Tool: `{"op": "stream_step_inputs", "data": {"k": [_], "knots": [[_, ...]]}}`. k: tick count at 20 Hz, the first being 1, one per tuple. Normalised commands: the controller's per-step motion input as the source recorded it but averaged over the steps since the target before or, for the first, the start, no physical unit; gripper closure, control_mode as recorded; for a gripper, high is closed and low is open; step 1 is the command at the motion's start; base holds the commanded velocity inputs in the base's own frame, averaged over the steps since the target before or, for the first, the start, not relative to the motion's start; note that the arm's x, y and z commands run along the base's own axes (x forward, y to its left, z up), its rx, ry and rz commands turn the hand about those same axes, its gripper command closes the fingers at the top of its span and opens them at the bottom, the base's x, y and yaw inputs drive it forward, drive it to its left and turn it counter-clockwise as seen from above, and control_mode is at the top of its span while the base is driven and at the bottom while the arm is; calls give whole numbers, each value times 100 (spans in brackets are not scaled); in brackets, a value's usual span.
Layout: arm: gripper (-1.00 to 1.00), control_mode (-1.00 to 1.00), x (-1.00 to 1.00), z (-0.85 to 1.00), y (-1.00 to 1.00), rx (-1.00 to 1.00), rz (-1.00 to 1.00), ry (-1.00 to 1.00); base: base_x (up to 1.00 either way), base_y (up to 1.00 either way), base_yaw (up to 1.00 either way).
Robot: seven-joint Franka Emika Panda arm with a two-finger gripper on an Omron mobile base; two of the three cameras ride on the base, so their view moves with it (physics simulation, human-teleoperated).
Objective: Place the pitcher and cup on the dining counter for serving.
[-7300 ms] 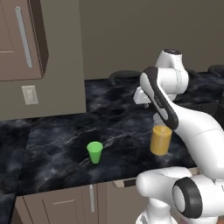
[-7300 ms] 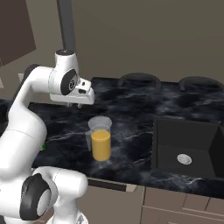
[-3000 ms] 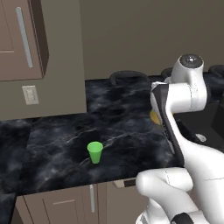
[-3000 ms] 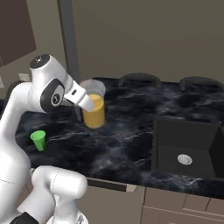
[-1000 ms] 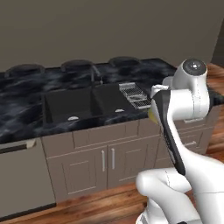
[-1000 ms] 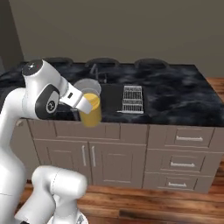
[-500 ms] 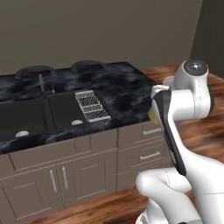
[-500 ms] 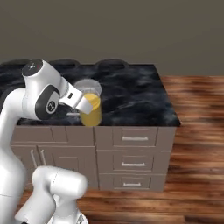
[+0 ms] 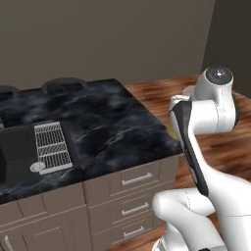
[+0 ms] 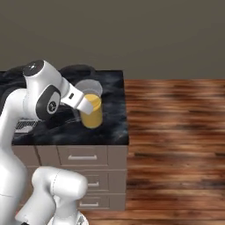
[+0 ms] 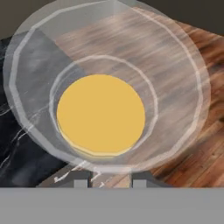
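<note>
Fingers grip pitcher — beside counter

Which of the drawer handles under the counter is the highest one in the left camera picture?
The handle on the top drawer, right under the black counter edge. The other two handles sit on the drawers below it.

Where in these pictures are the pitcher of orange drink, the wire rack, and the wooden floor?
pitcher (image 10: 92, 115): right base view, on its orange-filled lower wall.
wire rack (image 9: 51, 144): left base view, on its middle bars.
wooden floor (image 10: 176, 145): right base view, on bare planks.
</note>
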Motion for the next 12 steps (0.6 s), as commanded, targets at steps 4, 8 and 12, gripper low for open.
{"op": "stream_step_inputs", "data": {"k": [4,8,12], "knots": [[100,100,0,0,0,0,0,0,31,-100,0],[100,100,0,0,0,0,0,0,26,-100,0],[100,100,0,0,0,0,0,0,55,-100,3]]}}
